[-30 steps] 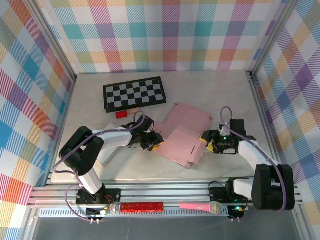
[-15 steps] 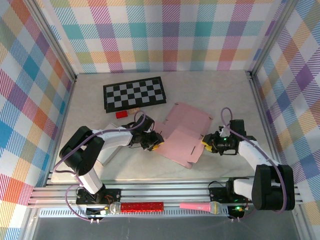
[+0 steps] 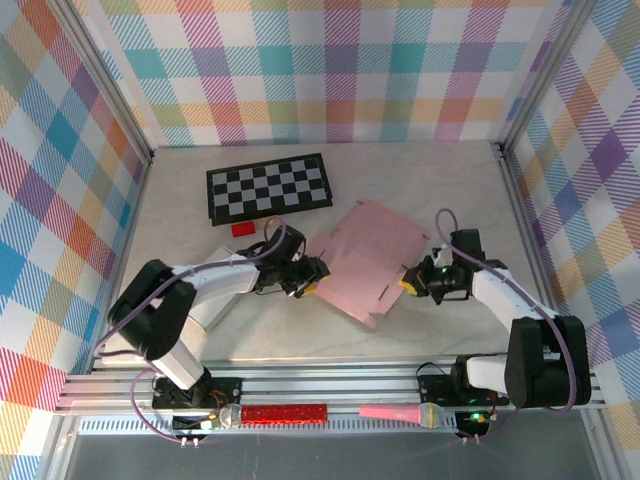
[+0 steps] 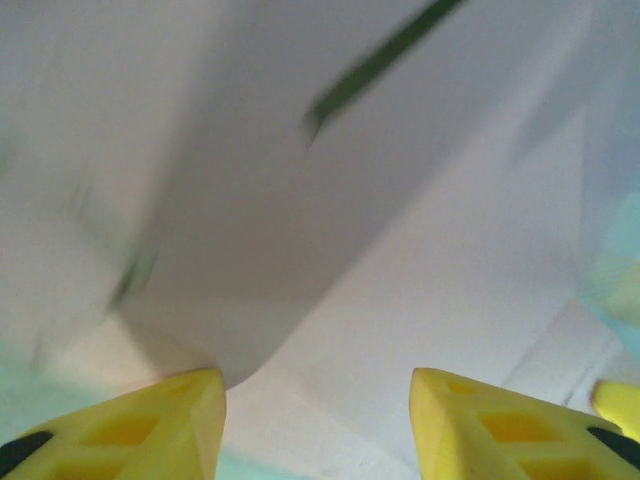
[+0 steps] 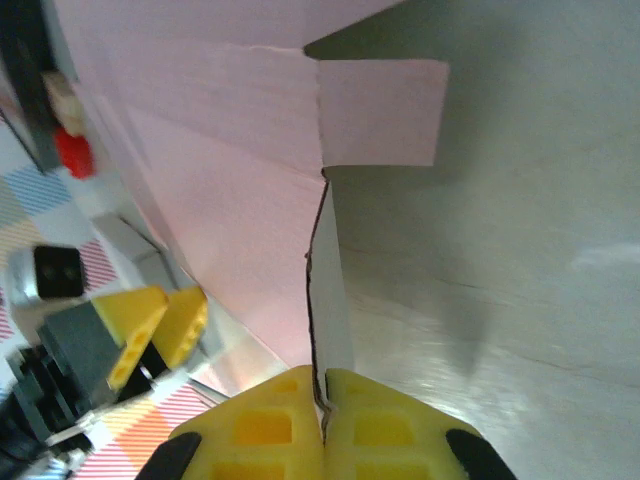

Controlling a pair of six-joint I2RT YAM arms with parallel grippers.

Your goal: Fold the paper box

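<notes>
The pink paper box [image 3: 370, 258] lies unfolded in the middle of the table, its near right side raised a little. My right gripper [image 3: 411, 285] is shut on the thin edge of the right flap; in the right wrist view the paper edge [image 5: 325, 300] runs straight into the closed gripper [image 5: 322, 405]. My left gripper [image 3: 311, 277] sits at the sheet's left edge, open, with its yellow fingers [image 4: 150, 425] apart. A blurred pale sheet of the box [image 4: 330, 200] curves just ahead of them, none of it clamped. The left fingers [image 5: 155, 320] also show past the pink panel [image 5: 220, 170].
A black-and-white checkerboard [image 3: 268, 187] lies at the back left, with a red block [image 3: 242, 229] and a small wooden piece [image 3: 269, 221] in front of it. A white box [image 3: 212, 311] rests under the left arm. A red glitter stick [image 3: 283, 412] and pink microphone [image 3: 398, 412] lie on the front rail.
My right gripper has shut on the box's right flap. My left gripper has opened wider and risen slightly.
</notes>
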